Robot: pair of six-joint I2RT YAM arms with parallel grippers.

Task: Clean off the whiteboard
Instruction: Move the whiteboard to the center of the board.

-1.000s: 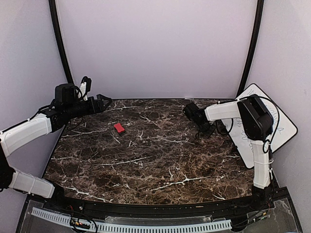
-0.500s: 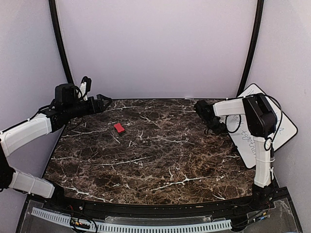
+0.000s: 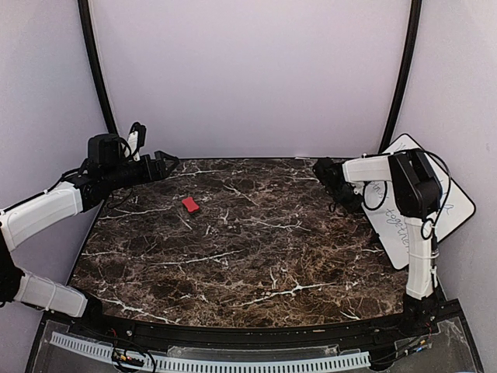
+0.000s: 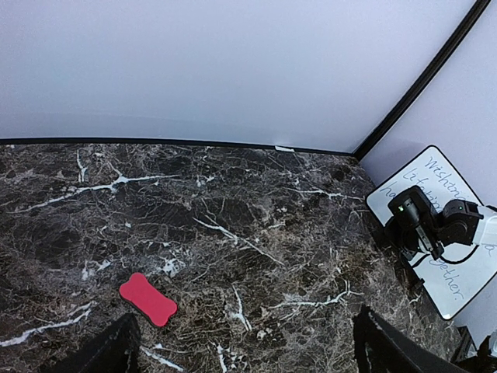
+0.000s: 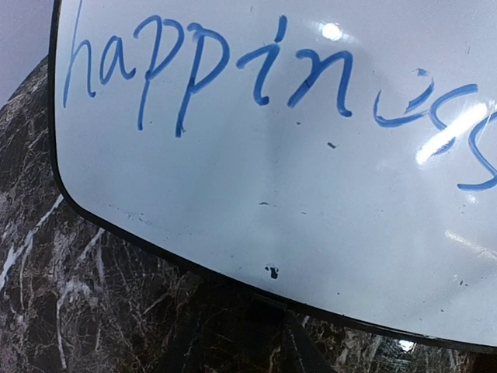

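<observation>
gloss and a thin black rim suggest the whiteboard is stiff, light and slippery; it leans at the far right against the wall and is best pinched at its edge. left gripper gapes empty at far left, while the right gripper sits just beside the board, its jaws too dim to tell. dark marble table, pale walls close around.

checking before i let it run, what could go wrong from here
1. The whiteboard seems to lean against the right wall rather than lie flat. The right gripper, close by its lower edge, could push it so that it slides or tips.
2. The red eraser lies far off by the open left gripper, held by neither. A wipe now would likely just smear the blue writing.
</observation>
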